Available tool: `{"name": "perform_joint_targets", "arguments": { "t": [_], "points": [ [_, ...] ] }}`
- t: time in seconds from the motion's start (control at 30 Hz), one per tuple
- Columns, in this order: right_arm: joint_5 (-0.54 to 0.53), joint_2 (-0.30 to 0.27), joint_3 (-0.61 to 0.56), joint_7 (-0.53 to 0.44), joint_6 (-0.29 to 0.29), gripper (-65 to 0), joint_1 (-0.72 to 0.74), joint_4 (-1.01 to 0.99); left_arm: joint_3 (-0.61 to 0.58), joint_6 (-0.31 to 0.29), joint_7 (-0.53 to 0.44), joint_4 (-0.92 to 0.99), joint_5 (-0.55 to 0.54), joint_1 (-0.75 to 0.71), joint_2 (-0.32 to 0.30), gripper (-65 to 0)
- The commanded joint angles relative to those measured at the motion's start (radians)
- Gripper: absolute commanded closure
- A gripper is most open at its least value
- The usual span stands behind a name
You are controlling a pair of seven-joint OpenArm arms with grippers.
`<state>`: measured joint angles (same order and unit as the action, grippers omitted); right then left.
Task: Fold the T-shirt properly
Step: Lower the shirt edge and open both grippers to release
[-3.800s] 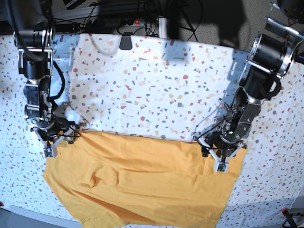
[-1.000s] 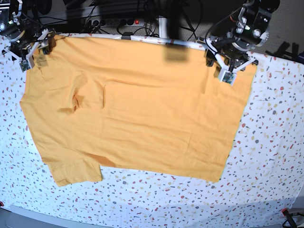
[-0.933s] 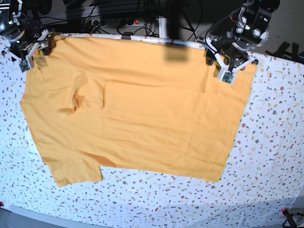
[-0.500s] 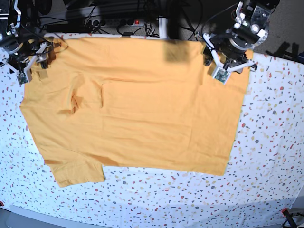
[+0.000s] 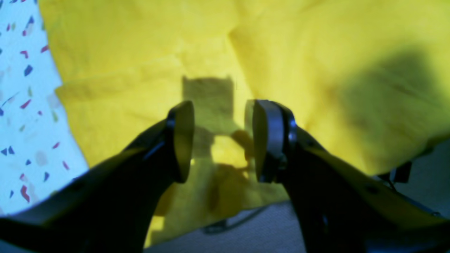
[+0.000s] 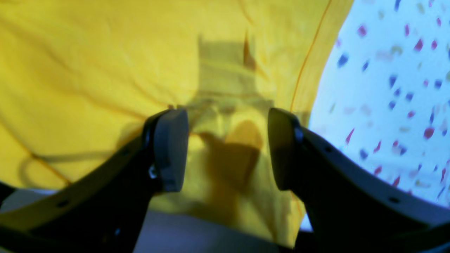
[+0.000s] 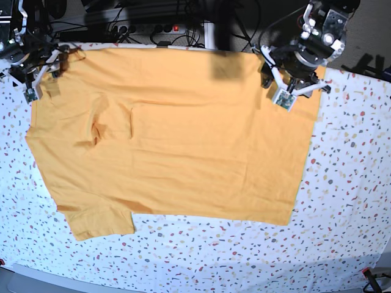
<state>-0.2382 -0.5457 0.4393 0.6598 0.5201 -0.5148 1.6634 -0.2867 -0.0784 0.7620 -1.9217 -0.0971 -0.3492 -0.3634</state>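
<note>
So the T-shirt (image 7: 183,134) is spread out flat over most of the table, lying on the white tablecloth (image 7: 342,201) with its terrazzo-style speckles in red, blue and grey. The shirt is plain orange-yellow, soft matte cotton by the look of it, no print, no logo, and I can't read a label or any writing anywhere. One short sleeve (image 7: 101,223) sticks out at the near left corner in the base view. There's a faint rectangular crease in the cloth left of centre plus a few shallow wrinkles running across; otherwise it lies pretty smooth. The far edge sits right at the back of the table, where cables and a power strip (image 7: 156,27) run behind it.

The left gripper (image 7: 287,85) is at the far right corner in the base view, hovering over the shirt's edge. Its wrist view shows the dark, rounded finger pads (image 5: 182,140) parted with only shadowed yellow cloth lying below the gap, nothing pinched between them.

The right gripper (image 7: 36,76) is at the far left corner, also above the shirt's edge. Its jaws stand wide apart, and the fabric under them shows a stitched hem line (image 6: 309,56) running beside the tablecloth. Nothing held there either.
</note>
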Motion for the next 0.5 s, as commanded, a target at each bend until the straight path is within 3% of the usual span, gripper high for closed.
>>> {"name": "perform_joint_targets", "arguments": {
  "t": [0.0,0.27,0.47],
  "points": [
    [-0.002,-0.019,0.013,0.013,-0.005,-35.6,0.002,0.015,0.005,0.004,-0.016,-0.018,0.003,0.003,-0.005,-26.4],
    [-0.001,-0.019,0.013,0.148,-0.005,-35.6,0.002,0.015,0.005,0.004,-0.023,-0.018,0.003,0.003,-0.005,-26.4],
    [-0.002,-0.02,0.013,0.124,-0.035,-35.6,0.003,0.015,0.005,0.004,-0.027,-0.018,0.003,0.003,-0.005,-26.4]
  ]
}}
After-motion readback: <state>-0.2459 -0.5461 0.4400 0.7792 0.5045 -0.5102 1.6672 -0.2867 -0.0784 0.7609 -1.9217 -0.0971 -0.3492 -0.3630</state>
